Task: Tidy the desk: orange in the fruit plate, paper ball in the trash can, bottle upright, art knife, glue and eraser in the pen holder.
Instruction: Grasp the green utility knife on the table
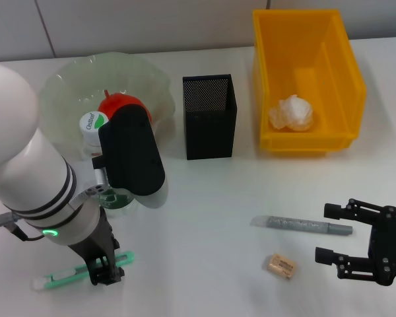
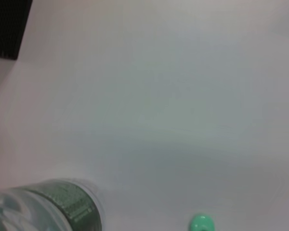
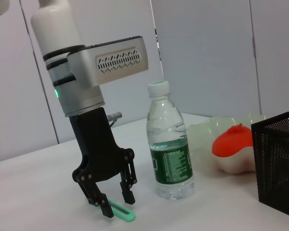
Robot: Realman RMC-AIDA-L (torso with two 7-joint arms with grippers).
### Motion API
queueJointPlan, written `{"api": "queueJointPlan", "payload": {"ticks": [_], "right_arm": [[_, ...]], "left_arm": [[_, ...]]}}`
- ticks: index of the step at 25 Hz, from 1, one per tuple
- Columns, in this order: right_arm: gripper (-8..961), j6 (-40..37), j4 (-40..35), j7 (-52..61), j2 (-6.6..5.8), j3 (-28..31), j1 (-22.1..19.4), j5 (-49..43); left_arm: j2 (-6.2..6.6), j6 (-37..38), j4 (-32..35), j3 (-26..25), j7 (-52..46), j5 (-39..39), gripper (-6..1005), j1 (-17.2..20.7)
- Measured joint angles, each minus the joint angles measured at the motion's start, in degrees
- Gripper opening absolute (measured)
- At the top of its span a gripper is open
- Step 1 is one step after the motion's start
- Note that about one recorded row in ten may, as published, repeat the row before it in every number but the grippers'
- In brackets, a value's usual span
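The green art knife (image 1: 82, 271) lies at the front left. My left gripper (image 1: 105, 272) is open right over its end; the right wrist view shows the gripper (image 3: 117, 203) straddling the knife (image 3: 124, 212). The bottle (image 1: 91, 124) stands upright behind it, mostly hidden by my left arm, and also shows in the right wrist view (image 3: 169, 154). The orange (image 1: 118, 105) sits in the fruit plate (image 1: 66, 82). The paper ball (image 1: 292, 112) lies in the yellow trash can (image 1: 353, 86). The grey glue stick (image 1: 302, 225) and eraser (image 1: 280, 265) lie just left of my open, empty right gripper (image 1: 323, 232).
The black mesh pen holder (image 1: 210, 116) stands between the plate and the trash can, and also shows in the right wrist view (image 3: 279, 163). The left wrist view shows the bottle (image 2: 48, 204) and a green end of the knife (image 2: 202, 223) on the white table.
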Motion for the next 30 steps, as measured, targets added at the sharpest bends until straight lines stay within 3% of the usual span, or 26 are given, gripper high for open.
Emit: {"api": "queueJointPlan", "payload": {"ticks": [18, 30], "right_arm": [[798, -0.04, 0.00, 0.00, 0.00, -0.18, -0.15, 0.00], [797, -0.09, 0.00, 0.00, 0.02, -0.17, -0.18, -0.03]], "left_arm": [[0.00, -0.63, -1.63, 0.02, 0.59, -0.41, 419, -0.15], [0.00, -0.62, -2.60, 0.27, 0.75, -0.45, 349, -0.57]]}}
